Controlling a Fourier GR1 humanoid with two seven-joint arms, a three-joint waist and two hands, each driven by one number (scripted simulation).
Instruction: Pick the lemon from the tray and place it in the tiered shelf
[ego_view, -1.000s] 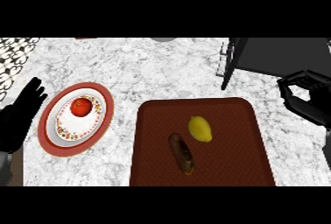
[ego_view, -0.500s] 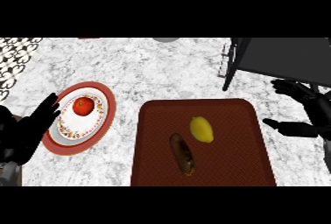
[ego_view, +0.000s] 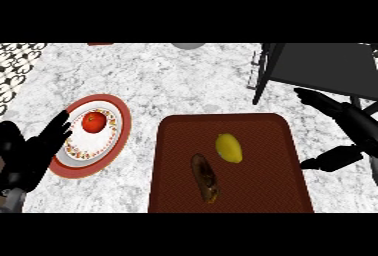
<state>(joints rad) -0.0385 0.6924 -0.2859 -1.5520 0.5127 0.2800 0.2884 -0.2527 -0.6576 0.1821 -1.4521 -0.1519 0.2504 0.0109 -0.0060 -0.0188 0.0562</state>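
Lemon lies untouched on the tray, just left of our right hand, whose fingers and thumb are spread. Grasping, lifting and placing in the shelf beyond that hand remain. Our left hand rests open.

A white marble counter with grey veining fills nearly the whole head view, lit evenly and without strong shadows apart from a soft dark patch near its middle. At the upper left corner a strip of black-and-white patterned tiling borders the stone. Along the far edge, a pale grey rounded shape and a sliver of something reddish are cut off by the frame, too little of either showing to name them.
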